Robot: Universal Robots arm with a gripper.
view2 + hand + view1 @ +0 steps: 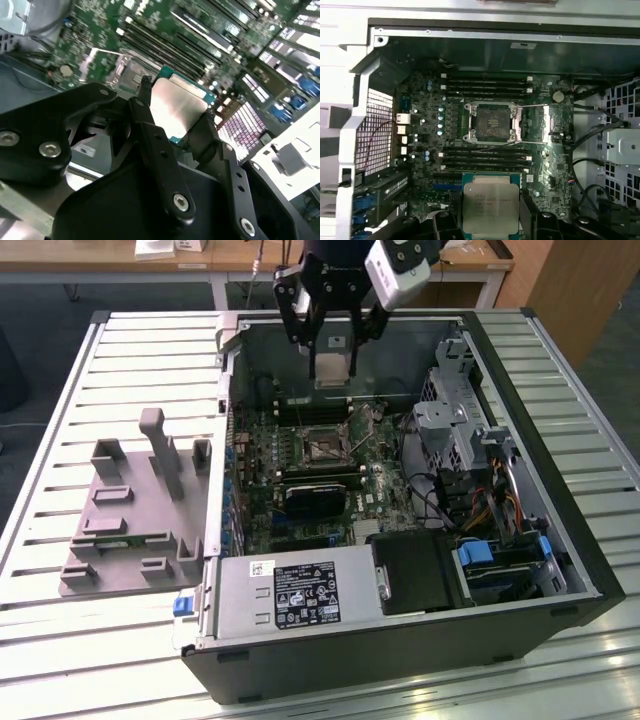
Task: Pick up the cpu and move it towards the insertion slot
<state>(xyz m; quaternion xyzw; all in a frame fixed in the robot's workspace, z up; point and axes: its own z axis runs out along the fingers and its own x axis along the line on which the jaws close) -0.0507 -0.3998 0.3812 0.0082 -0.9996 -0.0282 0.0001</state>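
computer case (560,570) open on the table (120,360) | gripper (333,368) clamped on the cpu (490,208), held above the case, apart from the insertion slot (492,122) | risk: chip tilts in the grip, judging by the second wrist view, and meets the slot's frame skewed
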